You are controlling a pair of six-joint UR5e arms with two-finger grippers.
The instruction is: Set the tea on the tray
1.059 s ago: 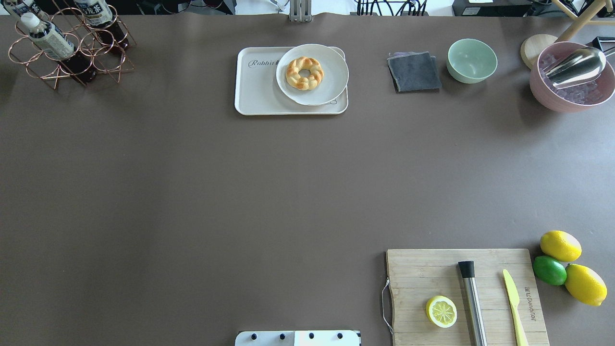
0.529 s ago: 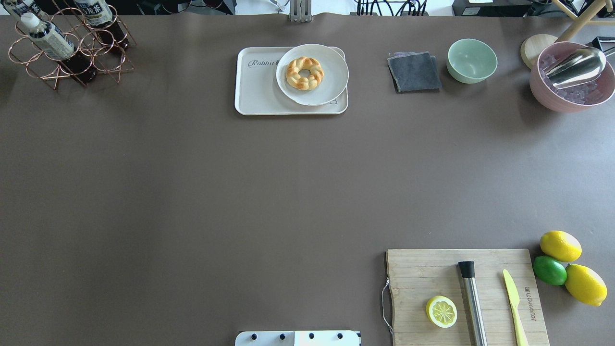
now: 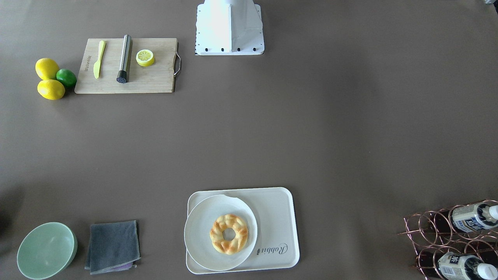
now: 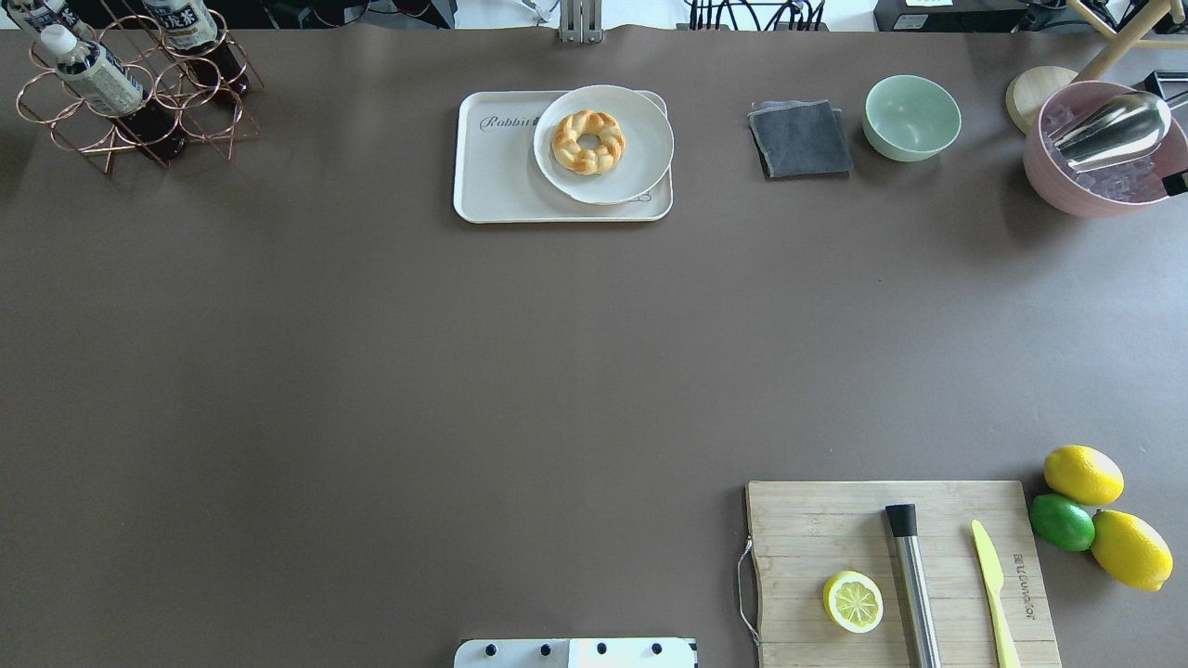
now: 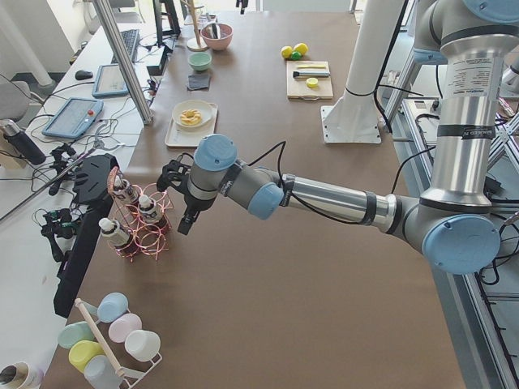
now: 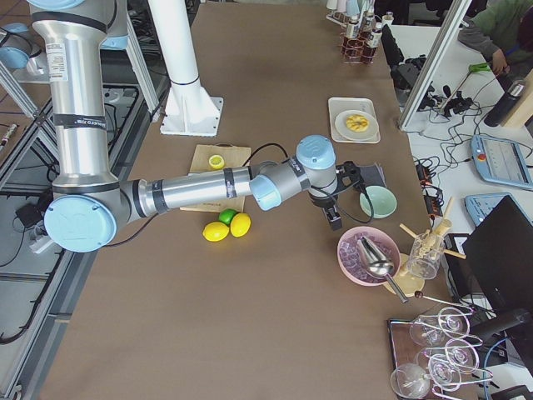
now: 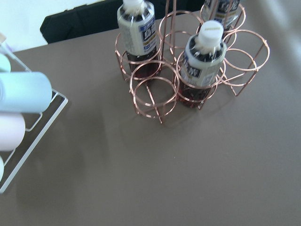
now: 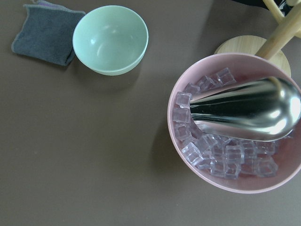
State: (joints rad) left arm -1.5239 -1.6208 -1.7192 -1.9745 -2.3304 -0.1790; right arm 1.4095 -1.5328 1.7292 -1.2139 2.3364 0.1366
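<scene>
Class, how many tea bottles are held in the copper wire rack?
3, all in the copper rack, by the left wrist view: the middle bottle, the left bottle, and the right bottle, cut off by the top edge.

In the overhead view, a round white plate (image 4: 640, 167) holding a braided golden ring pastry (image 4: 588, 141) sits upper centre. To its right lie a folded grey cloth (image 4: 800, 139), a mint-green bowl (image 4: 911, 117) and a pink bowl (image 4: 1053, 190) with a steel scoop (image 4: 1114, 125). At lower right, a wooden cutting board (image 4: 807, 529) bears a halved lemon (image 4: 853, 601).

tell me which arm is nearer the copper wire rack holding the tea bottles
Left. The left end effector hangs beside the copper wire rack; the right end effector is far away, by the pink bowl of ice.
</scene>
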